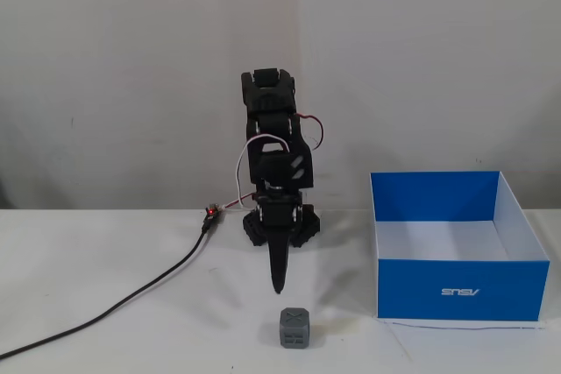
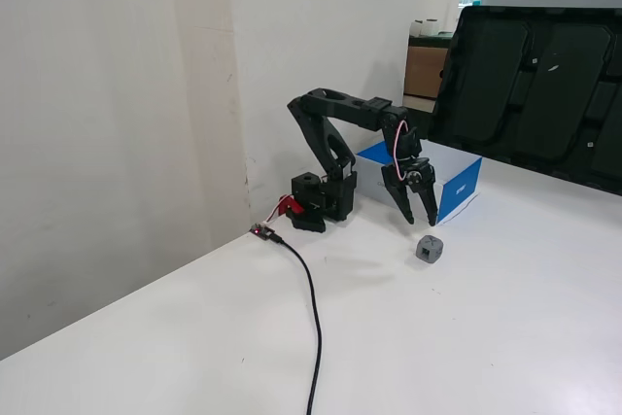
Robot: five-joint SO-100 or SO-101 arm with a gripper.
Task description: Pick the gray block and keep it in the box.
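- Progress: nothing picked yet. gray block (image 1: 295,329) sits on the white table (image 1: 105,269), near edge of this fixed view, untouched, left of the box (image 1: 460,290) and clear of it.
- Box is blue-walled, white inside, and looks empty as far as the interior shows.
- gripper (image 1: 279,285) hangs fingers-down just beyond the block, not touching. Holds nothing.
- Left to do, my read: finish the reach, close on the block, lift, carry right to the box, release.
- Front fixed view: fingers overlap into one dark spike, so no spread is readable there. It does show the tip lined up slightly left of the block, plus the logo on the box's near wall.
- Side fixed view: gripper (image 2: 420,217) shows two fingers slightly parted, so released, tips above the table next to the block (image 2: 430,249); the box (image 2: 457,190) lies beyond it.
- Side view also shows the black cable (image 2: 313,318) running toward the camera and a dark tray-like panel (image 2: 530,94) behind the table, out of frame in the front view.
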